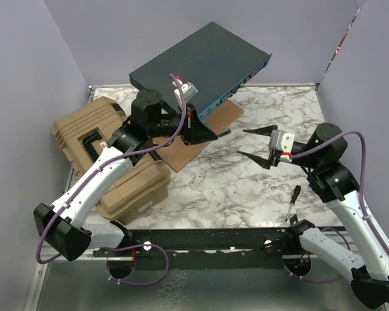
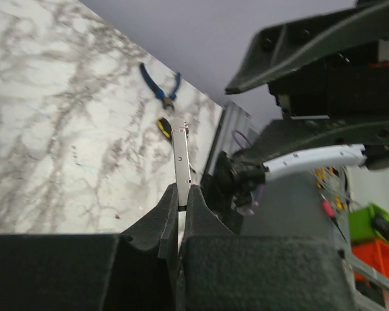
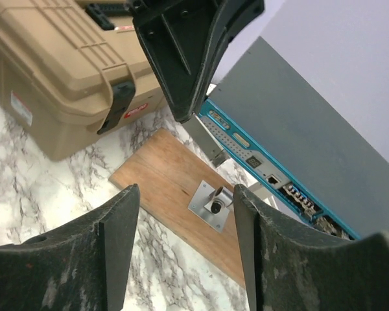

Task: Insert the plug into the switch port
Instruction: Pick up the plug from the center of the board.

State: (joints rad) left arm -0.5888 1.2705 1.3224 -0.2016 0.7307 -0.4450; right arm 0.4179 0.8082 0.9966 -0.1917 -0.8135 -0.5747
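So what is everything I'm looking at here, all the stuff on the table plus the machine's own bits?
table: one, white and grey marble pattern, under everything
switch: one, dark grey with a teal front, at the back of the table
case: one, tan plastic, on the left
board: one, brown wood, in front of the switch
metal plate: one, silver, on the board
screwdriver: one, dark handle, on the table near the right arm
pliers: one, blue handles, on the table
plug: one, silver, pinched in the left gripper
left gripper: one, black, shut on the plug, near the switch
right gripper: one, black, open, empty, facing the left one
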